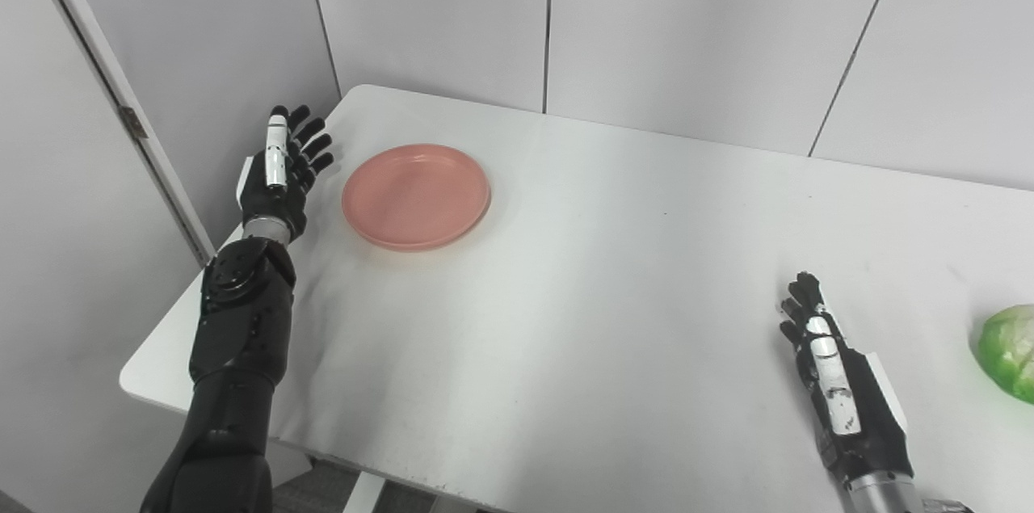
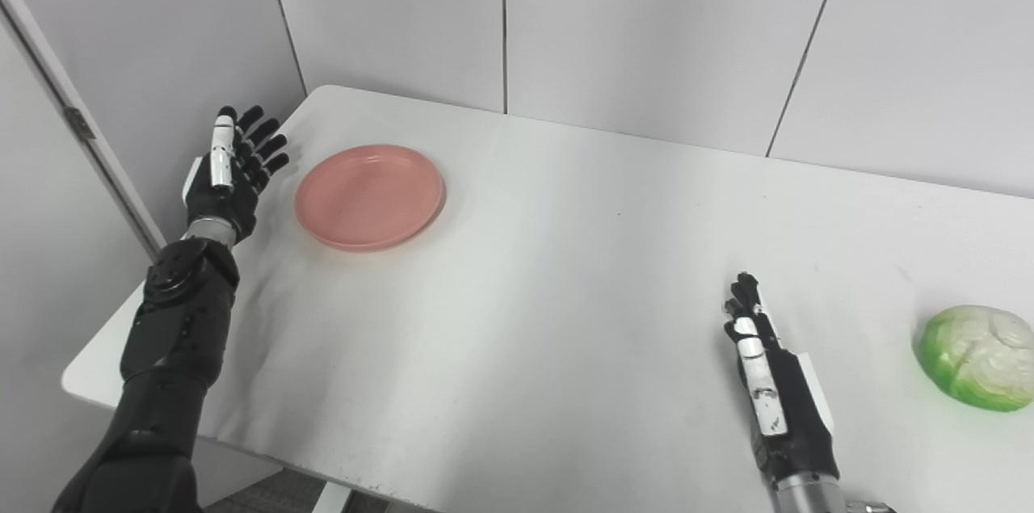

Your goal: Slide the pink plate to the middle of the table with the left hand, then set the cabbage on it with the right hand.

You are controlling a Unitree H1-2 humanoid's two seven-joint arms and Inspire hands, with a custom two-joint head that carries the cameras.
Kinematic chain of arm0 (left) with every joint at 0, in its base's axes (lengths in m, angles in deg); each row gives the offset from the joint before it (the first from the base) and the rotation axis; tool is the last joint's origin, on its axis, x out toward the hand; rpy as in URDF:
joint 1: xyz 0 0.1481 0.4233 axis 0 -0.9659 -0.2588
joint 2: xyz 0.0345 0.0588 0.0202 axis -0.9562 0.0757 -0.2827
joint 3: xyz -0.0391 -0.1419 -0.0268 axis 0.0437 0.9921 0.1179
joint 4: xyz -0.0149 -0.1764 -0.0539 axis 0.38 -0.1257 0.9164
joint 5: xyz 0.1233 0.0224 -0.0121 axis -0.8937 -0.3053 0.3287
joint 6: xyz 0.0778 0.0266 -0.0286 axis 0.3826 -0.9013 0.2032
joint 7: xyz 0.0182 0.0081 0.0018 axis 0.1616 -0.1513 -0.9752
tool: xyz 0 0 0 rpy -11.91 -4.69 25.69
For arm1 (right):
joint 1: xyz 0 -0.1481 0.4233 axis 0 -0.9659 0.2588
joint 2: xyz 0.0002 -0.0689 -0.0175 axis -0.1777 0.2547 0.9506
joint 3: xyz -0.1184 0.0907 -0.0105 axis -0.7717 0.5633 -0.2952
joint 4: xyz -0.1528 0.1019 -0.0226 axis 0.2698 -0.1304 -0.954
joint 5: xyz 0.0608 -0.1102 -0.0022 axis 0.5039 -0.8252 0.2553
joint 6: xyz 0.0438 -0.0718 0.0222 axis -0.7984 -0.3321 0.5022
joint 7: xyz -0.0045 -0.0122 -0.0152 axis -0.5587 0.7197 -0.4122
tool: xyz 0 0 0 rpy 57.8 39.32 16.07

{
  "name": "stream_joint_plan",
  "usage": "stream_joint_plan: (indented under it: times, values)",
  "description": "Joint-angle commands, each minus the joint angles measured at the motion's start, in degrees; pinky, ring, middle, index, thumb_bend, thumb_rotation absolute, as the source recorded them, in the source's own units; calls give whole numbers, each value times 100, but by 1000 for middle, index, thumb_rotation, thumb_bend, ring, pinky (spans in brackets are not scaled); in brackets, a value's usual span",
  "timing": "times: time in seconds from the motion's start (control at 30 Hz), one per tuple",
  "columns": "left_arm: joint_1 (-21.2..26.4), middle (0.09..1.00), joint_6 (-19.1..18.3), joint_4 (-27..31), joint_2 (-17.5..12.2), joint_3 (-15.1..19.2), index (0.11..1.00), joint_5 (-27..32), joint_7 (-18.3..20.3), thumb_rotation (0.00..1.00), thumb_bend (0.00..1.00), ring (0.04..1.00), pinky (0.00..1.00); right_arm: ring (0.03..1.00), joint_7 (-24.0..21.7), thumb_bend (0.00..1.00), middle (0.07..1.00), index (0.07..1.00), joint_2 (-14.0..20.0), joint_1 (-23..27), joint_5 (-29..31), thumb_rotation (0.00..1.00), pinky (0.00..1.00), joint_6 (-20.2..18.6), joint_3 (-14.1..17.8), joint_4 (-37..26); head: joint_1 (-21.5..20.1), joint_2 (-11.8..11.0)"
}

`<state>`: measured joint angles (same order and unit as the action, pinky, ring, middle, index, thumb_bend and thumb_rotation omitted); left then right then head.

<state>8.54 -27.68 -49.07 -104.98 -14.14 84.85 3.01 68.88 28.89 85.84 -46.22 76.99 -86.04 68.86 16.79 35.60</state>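
The pink plate (image 1: 416, 195) lies on the white table (image 1: 614, 271) near its far left corner. My left hand (image 1: 283, 166) is open and empty, fingers spread, just left of the plate and apart from it, over the table's left edge. The green cabbage (image 2: 979, 357) lies at the table's right side. My right hand (image 2: 767, 388) is open and empty, held edge-on near the front right, a good way left of the cabbage.
Grey wall panels (image 1: 646, 20) stand behind the table. A door frame (image 1: 121, 109) runs down the left side, close to my left arm. The table's front edge (image 1: 266, 440) is near my left forearm.
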Motion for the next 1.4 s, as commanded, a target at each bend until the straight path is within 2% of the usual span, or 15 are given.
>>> stream_joint_plan:
  times: [0.0, 0.33, 0.5, 0.93, 1.37]
  values:
    - [287, 866, 230, -22, -144, -5, 854, -43, -10, 1000, 466, 870, 885, 1000, 6, 210, 1000, 1000, -3, -161, -5, 1000, 1000, -112, -2, 64, -33, 10]
    - [316, 848, 535, -663, -21, -76, 845, -39, 0, 1000, 443, 849, 853, 1000, 19, 210, 1000, 1000, -22, -192, -10, 1000, 1000, -238, -15, -72, -56, 56]
    - [338, 837, 615, -821, 49, -190, 836, -49, 22, 1000, 455, 838, 844, 1000, 7, 220, 1000, 1000, -12, -187, -15, 1000, 1000, -169, -22, -36, -76, 70]
    - [216, 849, 552, -544, 480, -484, 837, 17, 102, 1000, 458, 853, 855, 1000, 58, 202, 1000, 1000, -40, -190, -61, 1000, 1000, -260, -39, -111, -128, 131]
    - [-10, 848, 80, 191, 972, -592, 835, 261, 332, 1000, 446, 840, 834, 1000, 85, 225, 1000, 1000, -70, -202, -55, 1000, 1000, -286, -57, -165, -252, 206]
